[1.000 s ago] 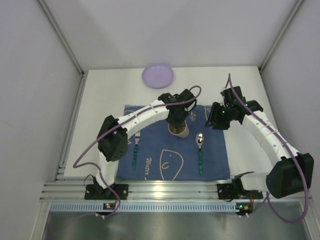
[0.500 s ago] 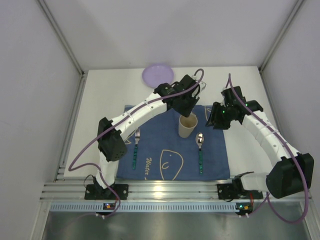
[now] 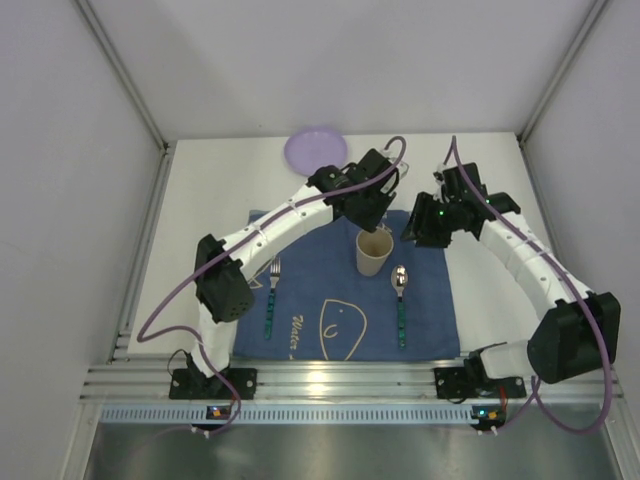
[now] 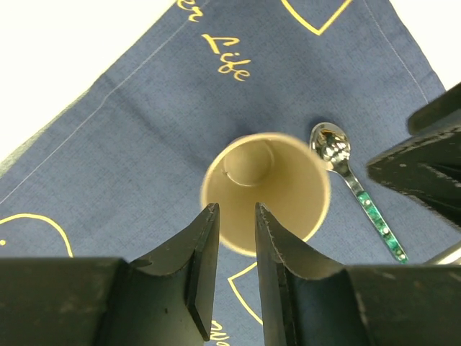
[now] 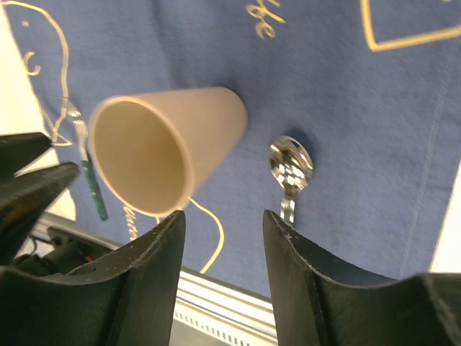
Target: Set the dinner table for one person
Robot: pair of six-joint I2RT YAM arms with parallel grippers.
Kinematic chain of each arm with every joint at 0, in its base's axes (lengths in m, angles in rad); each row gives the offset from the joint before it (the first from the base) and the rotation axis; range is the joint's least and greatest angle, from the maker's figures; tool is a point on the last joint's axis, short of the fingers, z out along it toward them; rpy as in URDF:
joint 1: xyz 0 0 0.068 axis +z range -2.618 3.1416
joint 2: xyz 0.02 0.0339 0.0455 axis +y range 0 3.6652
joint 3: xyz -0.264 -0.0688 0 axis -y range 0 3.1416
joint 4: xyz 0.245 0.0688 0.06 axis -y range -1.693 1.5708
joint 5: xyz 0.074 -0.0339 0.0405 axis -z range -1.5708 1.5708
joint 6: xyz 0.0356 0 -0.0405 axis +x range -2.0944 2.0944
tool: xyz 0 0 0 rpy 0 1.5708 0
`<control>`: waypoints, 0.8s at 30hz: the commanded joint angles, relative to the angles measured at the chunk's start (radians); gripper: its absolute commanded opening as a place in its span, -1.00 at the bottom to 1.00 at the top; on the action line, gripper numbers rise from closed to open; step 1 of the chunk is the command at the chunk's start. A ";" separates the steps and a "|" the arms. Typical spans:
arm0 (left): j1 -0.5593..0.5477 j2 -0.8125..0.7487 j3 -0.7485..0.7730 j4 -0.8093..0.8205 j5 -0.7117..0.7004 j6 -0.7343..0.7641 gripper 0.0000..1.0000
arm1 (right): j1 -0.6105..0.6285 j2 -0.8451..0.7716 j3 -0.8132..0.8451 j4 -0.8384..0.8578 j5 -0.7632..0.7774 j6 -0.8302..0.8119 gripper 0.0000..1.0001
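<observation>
Centre frame: paper cup (image 3: 375, 255) upright on blue mat (image 3: 310, 290). Left gripper (image 4: 235, 216) just above, narrowly parted, empty; right gripper (image 5: 222, 220) wider, empty. Cup looks placed; next: fetch purple plate (image 3: 316, 151), upper frame.

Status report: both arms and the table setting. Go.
Left gripper open, empty, over cup. Right gripper open, empty. Plate on dinner table, far edge, off mat. Cup upright between fork and spoon, maybe in its way.

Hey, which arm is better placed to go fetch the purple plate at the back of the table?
Left, probably. The left end effector hangs empty above the cup, nearer the purple plate at the far edge. The right end effector is farther off, beyond the cup.
</observation>
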 commanded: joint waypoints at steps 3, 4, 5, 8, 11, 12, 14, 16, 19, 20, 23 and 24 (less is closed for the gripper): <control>0.030 -0.106 -0.021 -0.004 -0.106 -0.044 -0.33 | 0.042 0.064 0.096 0.105 -0.083 0.004 -0.02; 0.038 -0.135 -0.049 0.010 -0.119 -0.052 -0.30 | 0.048 0.075 0.101 0.107 -0.086 0.004 -0.02; 0.061 -0.151 -0.063 0.016 -0.132 -0.058 -0.28 | 0.058 0.093 0.108 0.108 -0.086 0.004 -0.02; 0.125 -0.215 -0.116 0.035 -0.156 -0.108 -0.15 | 0.083 0.133 0.111 0.111 -0.065 0.004 -0.02; 0.208 -0.277 -0.181 0.070 -0.135 -0.133 -0.10 | 0.149 0.197 0.155 0.070 0.033 -0.025 -0.04; 0.226 -0.290 -0.194 0.079 -0.132 -0.139 -0.07 | 0.172 0.219 0.176 0.055 0.064 -0.039 -0.05; 0.289 -0.320 -0.239 0.096 -0.113 -0.150 0.03 | 0.222 0.297 0.229 0.003 0.133 -0.062 -0.18; 0.346 -0.338 -0.279 0.128 -0.109 -0.151 0.22 | 0.233 0.360 0.249 -0.025 0.162 -0.055 -0.52; 0.407 -0.321 -0.296 0.179 -0.091 -0.141 0.35 | 0.233 0.400 0.277 -0.062 0.219 -0.039 -1.00; 0.448 -0.309 -0.291 0.191 -0.063 -0.135 0.36 | 0.233 0.405 0.301 -0.083 0.249 -0.041 -1.00; 0.519 -0.240 -0.270 0.281 -0.005 -0.119 0.37 | 0.230 0.406 0.366 -0.140 0.331 -0.056 -1.00; 0.533 -0.217 -0.255 0.297 0.006 -0.121 0.38 | 0.229 0.408 0.383 -0.157 0.348 -0.064 -1.00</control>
